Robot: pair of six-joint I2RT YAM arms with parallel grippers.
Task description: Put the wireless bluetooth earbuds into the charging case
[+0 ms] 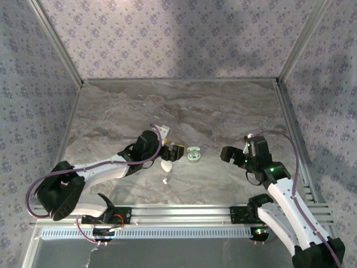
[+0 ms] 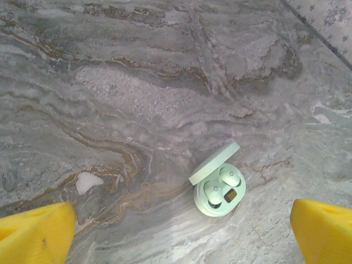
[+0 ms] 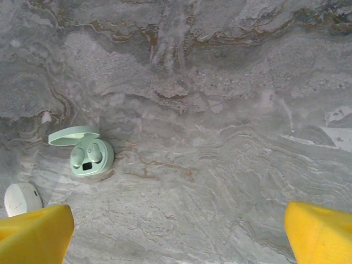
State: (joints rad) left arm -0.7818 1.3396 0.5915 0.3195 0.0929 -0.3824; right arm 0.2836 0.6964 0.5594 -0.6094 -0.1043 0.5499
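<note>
On marble table (image 1: 223,111), open charging case (image 2: 215,163) holding two earbuds (image 2: 230,177), both arms' jaws wide

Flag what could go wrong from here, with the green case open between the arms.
1. The green case lies unheld, lid up; a bump from the open left fingers could slide it or snap it shut.
2. The tiny white bit by the white case lies near the left arm; a sweep could flick it away.

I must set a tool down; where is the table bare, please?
The far half of the table, up to the back wall, is bare. It is crowded around the left gripper, green case and white case.
</note>
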